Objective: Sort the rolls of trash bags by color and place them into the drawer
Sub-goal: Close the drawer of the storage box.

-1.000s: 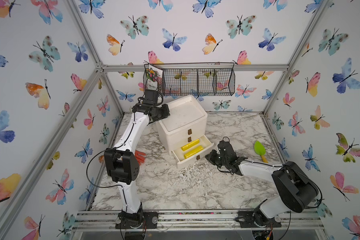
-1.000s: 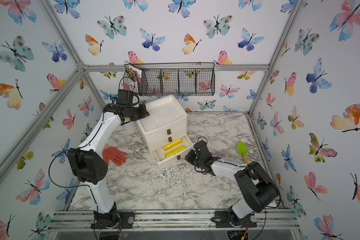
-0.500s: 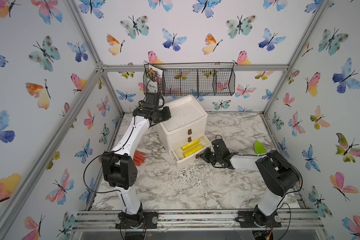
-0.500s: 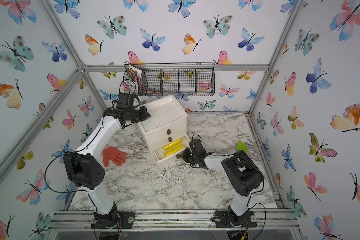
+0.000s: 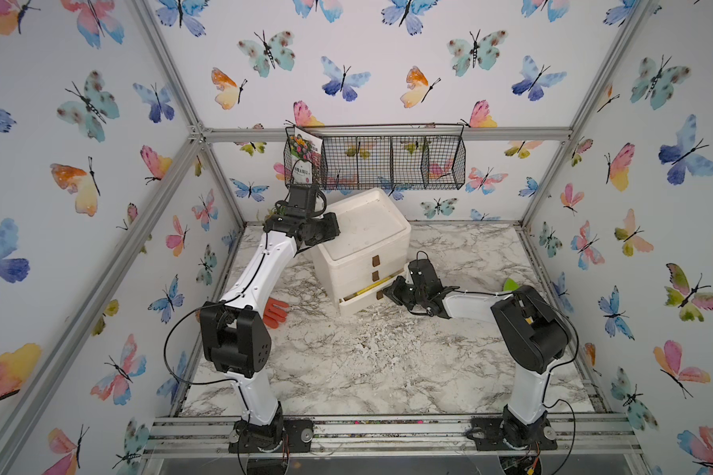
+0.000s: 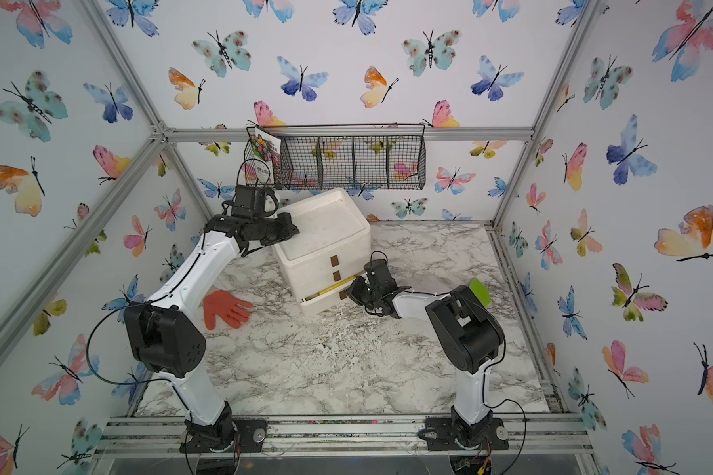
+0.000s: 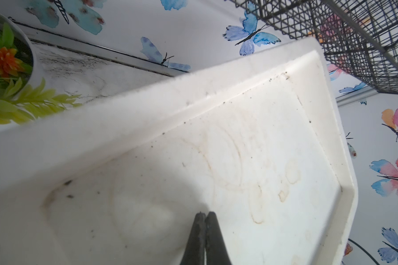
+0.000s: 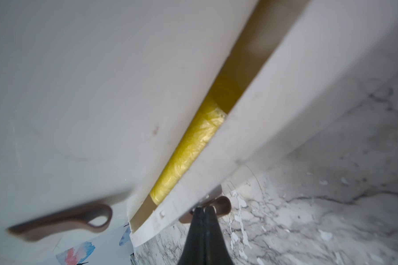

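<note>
Top views first, Mia: what's covered up?

Tom, in both top views the yellow roll point(image 5: 369, 287) is only a sliver in the gap of the bottom drawer point(image 5: 359, 304), at 12 o'clock on the marble table point(image 5: 367, 362). The two drawers above are closed, contents unseen. In a top view the left arm hides most of the orange glove point(image 5: 276, 313) at 9 o'clock, and the right arm covers the green trowel point(image 5: 510, 283) at 3 o'clock but for its blade.

Grippers?

The left gripper point(image 5: 334, 230) hangs over a top corner of the drawer unit point(image 5: 359, 230). The right gripper point(image 5: 386, 294) sits at the bottom drawer's front. Both are shut.

Left wrist view?

Fingers point(image 7: 215, 238) pressed together, holding nothing, above the stained top tray. A potted plant point(image 7: 7, 68) and the wire basket point(image 7: 365, 41) are cut off.

Right wrist view?

Blurred. Fingertips point(image 8: 214, 231) clenched, tips against the drawer's brown pull tab point(image 8: 224, 204); whether they nip it, I cannot tell. The roll lies inside the slot.

Any writing?

The seed packet point(image 5: 303, 158) in the basket shows flowers and print, too small to read.
</note>
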Available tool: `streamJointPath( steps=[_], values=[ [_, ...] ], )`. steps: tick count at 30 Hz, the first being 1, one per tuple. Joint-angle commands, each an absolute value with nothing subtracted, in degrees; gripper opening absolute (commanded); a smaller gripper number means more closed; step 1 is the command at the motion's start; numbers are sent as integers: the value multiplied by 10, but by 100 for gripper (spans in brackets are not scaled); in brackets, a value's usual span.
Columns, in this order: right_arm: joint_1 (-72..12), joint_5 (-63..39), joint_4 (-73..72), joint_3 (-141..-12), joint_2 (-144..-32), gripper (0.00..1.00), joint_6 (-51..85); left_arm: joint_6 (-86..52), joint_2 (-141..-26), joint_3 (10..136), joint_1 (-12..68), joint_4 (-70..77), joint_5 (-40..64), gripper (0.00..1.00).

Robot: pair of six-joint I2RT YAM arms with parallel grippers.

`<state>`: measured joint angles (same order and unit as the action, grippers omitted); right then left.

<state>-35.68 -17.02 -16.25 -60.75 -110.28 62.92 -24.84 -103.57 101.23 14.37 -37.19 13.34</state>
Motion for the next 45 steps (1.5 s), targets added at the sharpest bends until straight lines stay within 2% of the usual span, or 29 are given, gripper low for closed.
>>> streamJointPath(
  steps=[1, 20, 33, 39, 45],
  values=[
    [-360, -175, -185, -631, -1131, 2, 615, -242, -1099, 955, 143, -537, 96, 0],
    [-355, -165, -243, -689, -1172, 3, 599, -246, -1093, 967, 145, -545, 101, 0],
    [-354, -162, -377, -658, -1156, 6, 607, -249, -1096, 969, 151, -543, 103, 0],
    [-352, -170, -360, -690, -1165, 7, 590, -251, -1094, 967, 157, -542, 102, 0],
    [-350, -171, -364, -649, -1140, 9, 588, -254, -1091, 984, 157, -542, 102, 0]
  ],
)
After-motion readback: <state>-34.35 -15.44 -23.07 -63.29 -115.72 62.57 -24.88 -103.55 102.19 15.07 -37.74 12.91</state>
